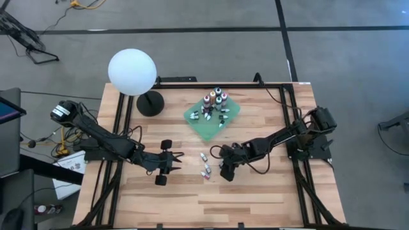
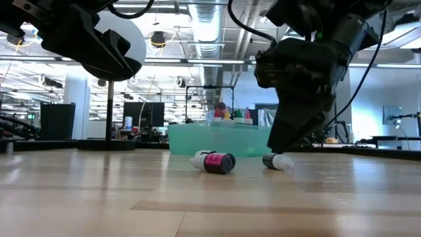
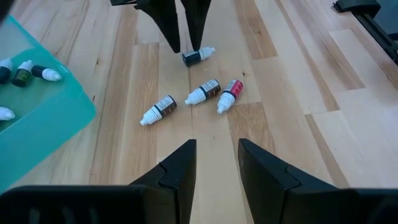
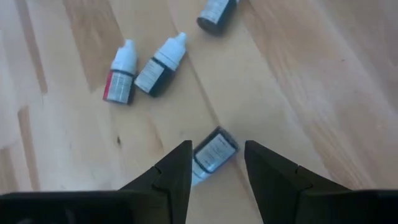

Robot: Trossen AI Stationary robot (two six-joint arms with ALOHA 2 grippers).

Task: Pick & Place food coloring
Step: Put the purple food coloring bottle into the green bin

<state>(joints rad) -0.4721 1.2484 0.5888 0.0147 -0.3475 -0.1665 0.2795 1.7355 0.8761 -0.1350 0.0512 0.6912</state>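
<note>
Right claw (image 4: 216,167) open, straddling dark bottle (image 4: 211,153) lying on table.

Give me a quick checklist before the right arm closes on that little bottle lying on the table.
1. Right gripper open: ok, fingers apart.
2. Lined up on target: ok, dark bottle lies between the fingers.
3. Neighbours clear: ok, red bottle and the brown bottle lie apart from it.
4. Left gripper out of the way: ok, open, empty, well short of the bottles.
5. Green tray has room: cannot tell, several bottles already there.
</note>
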